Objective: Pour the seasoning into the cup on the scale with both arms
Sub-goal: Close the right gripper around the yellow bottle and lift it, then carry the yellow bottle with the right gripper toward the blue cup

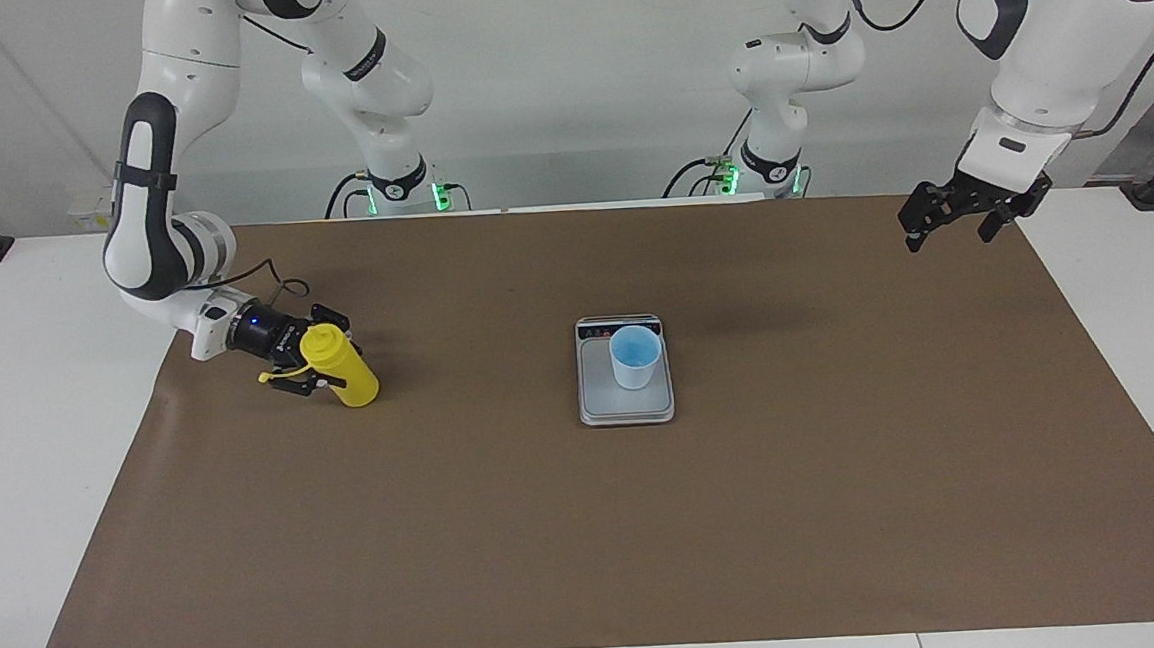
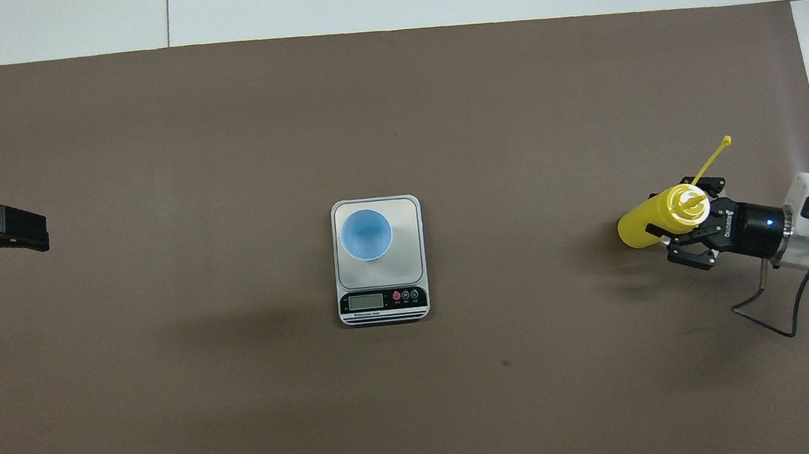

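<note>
one bottle [image 1: 342,368], one cup [image 1: 635,356] — one scale [image 1: 626,401].

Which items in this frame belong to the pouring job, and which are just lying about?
Belong to the job:
- bottle, yellow, right gripper around it, toward the right arm's end
- cup, blue, on the scale
- scale, mid-table
- left gripper, waiting in the air over the left arm's end

Lying about:
- nothing loose; only the brown mat under everything
</note>
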Motion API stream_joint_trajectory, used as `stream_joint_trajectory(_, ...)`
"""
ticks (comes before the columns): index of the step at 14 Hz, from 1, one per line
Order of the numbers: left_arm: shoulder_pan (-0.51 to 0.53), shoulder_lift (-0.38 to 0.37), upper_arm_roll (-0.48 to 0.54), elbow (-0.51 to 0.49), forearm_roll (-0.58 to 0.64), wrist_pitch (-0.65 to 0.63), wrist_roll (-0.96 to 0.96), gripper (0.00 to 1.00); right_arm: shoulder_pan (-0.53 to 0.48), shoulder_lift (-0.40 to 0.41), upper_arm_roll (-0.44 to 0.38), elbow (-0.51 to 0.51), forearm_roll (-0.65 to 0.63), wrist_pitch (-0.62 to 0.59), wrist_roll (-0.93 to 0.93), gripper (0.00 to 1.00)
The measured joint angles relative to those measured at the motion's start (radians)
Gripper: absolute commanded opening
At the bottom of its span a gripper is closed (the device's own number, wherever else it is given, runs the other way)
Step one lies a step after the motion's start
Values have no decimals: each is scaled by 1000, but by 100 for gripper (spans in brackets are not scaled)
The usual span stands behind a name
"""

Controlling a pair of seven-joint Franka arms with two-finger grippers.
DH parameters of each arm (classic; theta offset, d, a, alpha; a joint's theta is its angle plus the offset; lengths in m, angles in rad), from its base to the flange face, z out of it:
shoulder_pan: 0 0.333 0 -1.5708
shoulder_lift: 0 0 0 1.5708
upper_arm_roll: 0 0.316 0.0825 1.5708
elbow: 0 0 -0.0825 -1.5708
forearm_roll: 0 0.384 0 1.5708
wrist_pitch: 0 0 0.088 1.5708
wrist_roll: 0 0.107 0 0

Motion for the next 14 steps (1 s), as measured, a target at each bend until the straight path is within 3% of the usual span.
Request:
stream_joint_trajectory(5, 0, 0, 0, 0, 0, 0, 0, 100, 48, -9, 1, 23, 1, 6, 7, 10)
stream_joint_trajectory(11, 0, 0, 0, 0, 0, 0, 0, 100, 251, -144, 7, 42, 1, 268, 179, 10)
stream_joint_trajectory(14, 0, 0, 0, 0, 0, 0, 0, 100, 403, -150, 9, 38, 1, 480, 231, 10)
